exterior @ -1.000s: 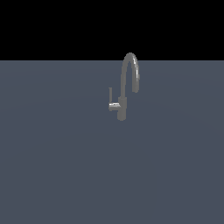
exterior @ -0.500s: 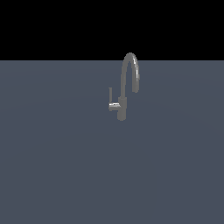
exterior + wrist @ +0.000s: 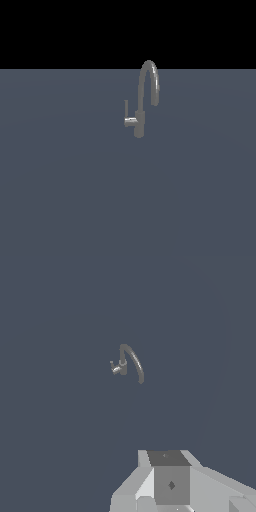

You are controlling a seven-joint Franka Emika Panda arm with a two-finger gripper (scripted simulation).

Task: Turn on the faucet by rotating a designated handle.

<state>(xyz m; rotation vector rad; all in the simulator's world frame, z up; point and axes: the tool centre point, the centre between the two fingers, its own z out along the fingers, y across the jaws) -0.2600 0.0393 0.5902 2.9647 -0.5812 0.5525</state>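
Grey: 1 faucet (image 3: 141,117), 1 handle (image 3: 127,111).

No visible change: faucet (image 3: 142,107) and handle (image 3: 127,114) apparently sit as before, though render is small.

hand (image 3: 172,483) cut off by wrist view's edge, fingertips unseen, handle (image 3: 115,367) too small for detail

A flat blue-grey floor (image 3: 75,190) fills the scene, under a black backdrop (image 3: 60,30).
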